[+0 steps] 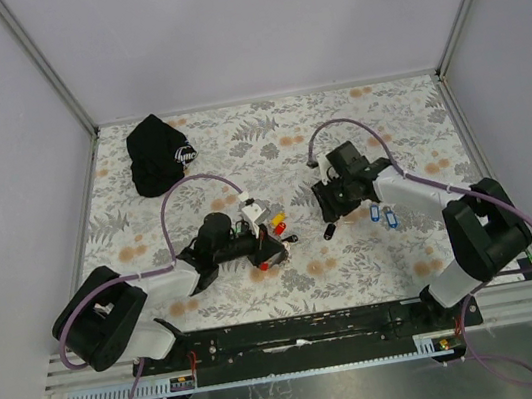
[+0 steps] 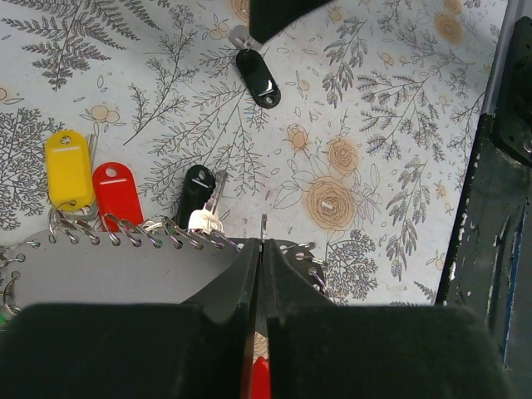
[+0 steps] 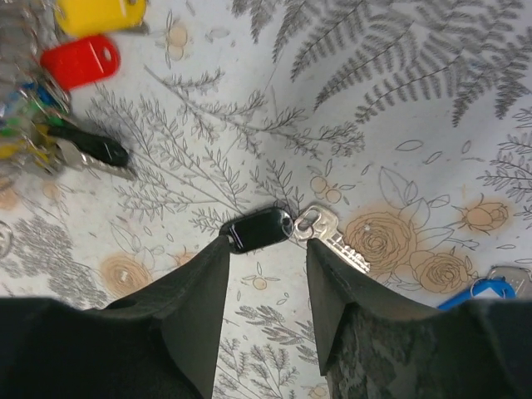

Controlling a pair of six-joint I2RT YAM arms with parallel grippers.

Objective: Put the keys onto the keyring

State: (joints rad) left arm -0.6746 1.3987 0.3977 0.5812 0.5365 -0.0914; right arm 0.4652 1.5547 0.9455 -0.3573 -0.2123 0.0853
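Observation:
My left gripper (image 1: 266, 248) (image 2: 261, 246) is shut on the keyring: a thin metal edge (image 2: 263, 224) sticks out past the tips, and its red piece (image 2: 260, 378) shows between the fingers. Its grey-white bar (image 2: 108, 274) lies beside the tips, edged with wire loops. A yellow-tagged key (image 2: 69, 169), a red-tagged key (image 2: 116, 193) and a black-tagged key (image 2: 197, 193) lie by the bar. My right gripper (image 1: 332, 215) (image 3: 266, 243) is open over a loose black-tagged key (image 3: 258, 229) (image 1: 330, 232), its tips on either side of the tag.
Two blue-tagged keys (image 1: 382, 214) lie to the right of my right gripper; one shows in the right wrist view (image 3: 486, 288). A large black cap (image 1: 160, 154) sits at the back left. The floral cloth (image 1: 276, 137) covers the table.

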